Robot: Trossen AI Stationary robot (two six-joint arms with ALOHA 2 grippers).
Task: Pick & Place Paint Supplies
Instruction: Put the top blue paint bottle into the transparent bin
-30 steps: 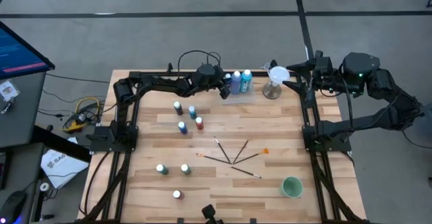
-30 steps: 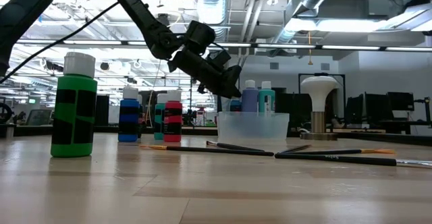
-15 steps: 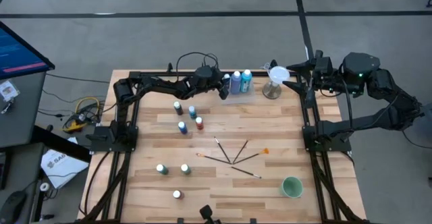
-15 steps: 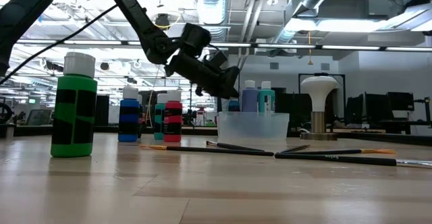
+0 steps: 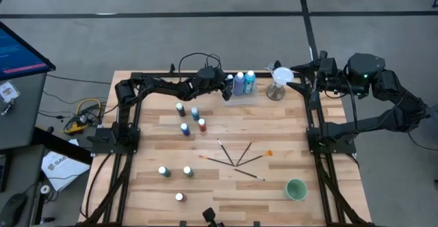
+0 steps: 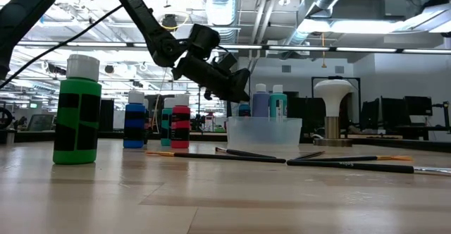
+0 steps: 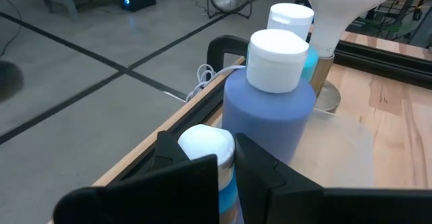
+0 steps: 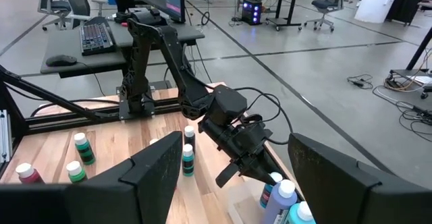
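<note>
In the clear plastic tub [image 6: 264, 131]: a bottle already put in.
Left gripper [image 7: 226, 173], jaws shut and empty by a small blue white-capped bottle [image 7: 210, 158], hangs just short of the tub; the tall lavender bottle [image 7: 271, 97] inside could get knocked. Beyond, the right gripper [image 5: 306, 68] waits, jaws wide, empty.

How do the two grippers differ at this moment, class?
The left gripper is shut and empty by a small blue bottle in the clear tub; the right gripper is open and empty. The left reaches over the table's far edge; the right waits at the right side. Both are dark and two-fingered.
</note>
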